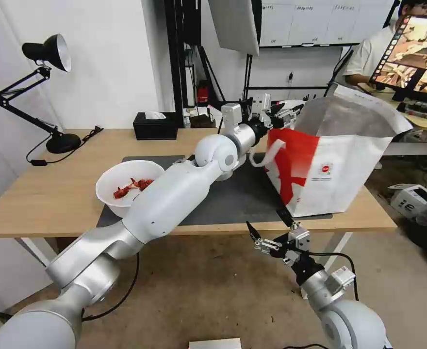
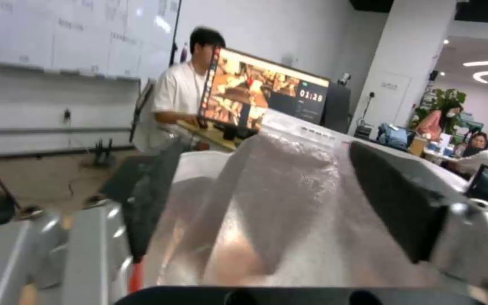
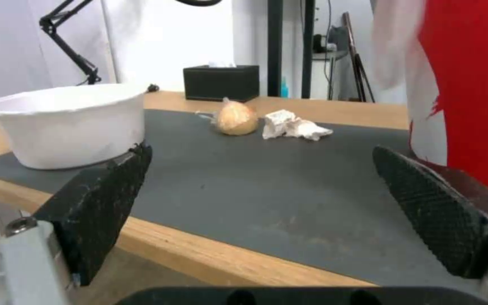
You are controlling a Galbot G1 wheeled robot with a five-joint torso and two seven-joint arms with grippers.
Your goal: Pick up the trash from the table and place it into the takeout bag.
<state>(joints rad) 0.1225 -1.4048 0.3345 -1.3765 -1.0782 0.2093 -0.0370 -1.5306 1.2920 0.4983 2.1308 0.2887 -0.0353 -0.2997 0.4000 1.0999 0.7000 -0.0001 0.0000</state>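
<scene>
Clearly most of the job remains, judging by what lies on the long light-wood surface (image 1: 39, 194) with its dark grey rectangular mat (image 1: 242, 194); the white round bowl of red crayfish shells (image 1: 126, 186) sits at the mat's near left edge, and in the right wrist view the beige wrapped ball (image 3: 236, 119) and the crumpled white napkin (image 3: 294, 126) lie just beside each other farther back on the mat, none of them bagged; a clear clamshell tray I cannot find, so it may already be inside.

Over on the mat's right side stands the large white-and-red takeout bag with silver foil lining (image 1: 339, 165), mouth open; the left gripper (image 1: 276, 114) reaches to the bag's upper rim, its fingers (image 2: 148, 203) spread with foil between them, whether gripping I cannot tell; the right gripper (image 1: 269, 228) hangs above the surface, near its front edge, fingers (image 3: 436, 212) wide and empty.
</scene>
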